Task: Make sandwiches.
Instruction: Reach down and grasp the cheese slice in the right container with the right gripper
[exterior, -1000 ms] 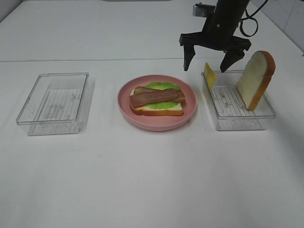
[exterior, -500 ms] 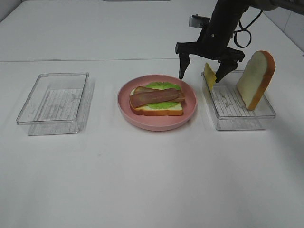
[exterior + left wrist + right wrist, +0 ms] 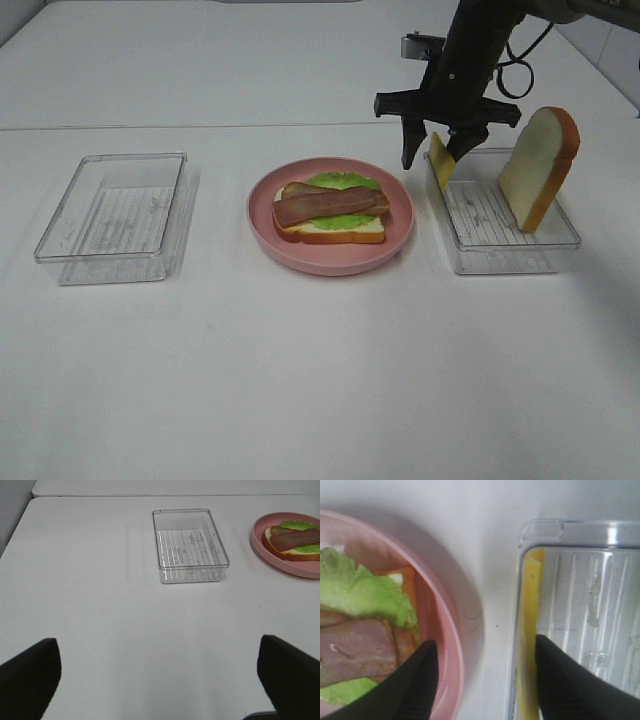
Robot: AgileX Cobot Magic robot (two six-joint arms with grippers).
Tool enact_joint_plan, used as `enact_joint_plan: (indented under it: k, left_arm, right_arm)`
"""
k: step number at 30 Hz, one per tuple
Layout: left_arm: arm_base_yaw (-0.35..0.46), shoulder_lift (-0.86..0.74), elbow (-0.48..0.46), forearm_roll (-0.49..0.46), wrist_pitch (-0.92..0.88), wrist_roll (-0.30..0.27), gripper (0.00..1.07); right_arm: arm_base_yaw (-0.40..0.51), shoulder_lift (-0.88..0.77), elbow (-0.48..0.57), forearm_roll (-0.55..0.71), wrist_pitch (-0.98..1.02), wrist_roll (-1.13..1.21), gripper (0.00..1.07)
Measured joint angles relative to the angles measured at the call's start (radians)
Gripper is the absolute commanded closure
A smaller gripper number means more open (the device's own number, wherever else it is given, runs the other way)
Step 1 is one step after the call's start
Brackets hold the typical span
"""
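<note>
An open sandwich (image 3: pixel 331 211) lies on the round pink plate (image 3: pixel 330 258): a bread slice with lettuce, ham and bacon on top. It also shows in the left wrist view (image 3: pixel 295 541) and the right wrist view (image 3: pixel 365 630). A yellow cheese slice (image 3: pixel 441 160) leans on the left wall of the right clear tray (image 3: pixel 505 250); a second bread slice (image 3: pixel 540 166) stands upright in that tray. My right gripper (image 3: pixel 435 155) is open, its fingers astride the cheese slice (image 3: pixel 529 630) and the tray wall. My left gripper (image 3: pixel 160 680) is open over bare table.
An empty clear tray (image 3: pixel 115 215) sits left of the plate, also seen in the left wrist view (image 3: pixel 189 545). A seam in the white table runs behind the objects.
My right gripper has moved down from above the right tray, and its fingers have narrowed to either side of the cheese slice. Nothing else has moved.
</note>
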Motion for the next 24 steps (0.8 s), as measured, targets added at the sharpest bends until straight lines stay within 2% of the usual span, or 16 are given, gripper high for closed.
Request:
enact_joint_plan:
  k: [15,16,17,19,20,21,22,24]
  left_arm:
    - [0.000,0.000,0.000,0.000,0.000,0.000,0.04]
    - [0.000,0.000,0.000,0.000,0.000,0.000,0.04]
    - [0.000,0.000,0.000,0.000,0.000,0.000,0.04]
    - [0.000,0.000,0.000,0.000,0.000,0.000,0.04]
    - [0.000,0.000,0.000,0.000,0.000,0.000,0.04]
    - [0.000,0.000,0.000,0.000,0.000,0.000,0.04]
    - [0.000,0.000,0.000,0.000,0.000,0.000,0.04]
    - [0.000,0.000,0.000,0.000,0.000,0.000,0.04]
  right_arm:
    - [0.000,0.000,0.000,-0.026,0.000,0.000,0.59]
    - [0.000,0.000,0.000,-0.026,0.000,0.000,0.64]
    - [0.000,0.000,0.000,-0.026,0.000,0.000,0.64]
    - [0.000,0.000,0.000,-0.026,0.000,0.000,0.76]
    - [0.000,0.000,0.000,-0.026,0.000,0.000,0.76]
    - [0.000,0.000,0.000,-0.026,0.000,0.000,0.84]
    - [0.000,0.000,0.000,-0.026,0.000,0.000,0.84]
    - [0.000,0.000,0.000,-0.026,0.000,0.000,0.96]
